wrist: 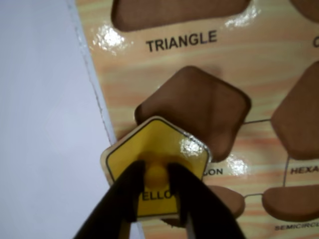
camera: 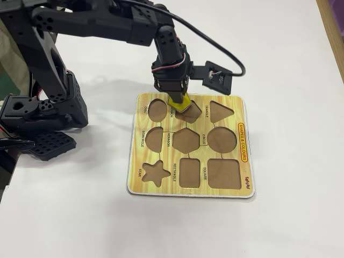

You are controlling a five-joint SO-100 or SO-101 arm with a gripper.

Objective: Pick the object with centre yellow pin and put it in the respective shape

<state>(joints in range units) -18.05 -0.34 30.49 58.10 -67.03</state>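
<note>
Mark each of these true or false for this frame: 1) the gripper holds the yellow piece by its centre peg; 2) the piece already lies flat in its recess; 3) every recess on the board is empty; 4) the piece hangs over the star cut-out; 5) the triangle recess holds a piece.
1) True. The gripper is closed on the centre peg of the yellow pentagon piece.
2) False. The piece only overlaps one corner of the pentagon cut-out and covers part of the printed label; it is not seated.
3) True. All the recesses of the shape board in the fixed view show bare brown bottoms.
4) False. The star cut-out is at the board's opposite edge, away from the piece.
5) False. The triangle cut-out is empty.
</note>
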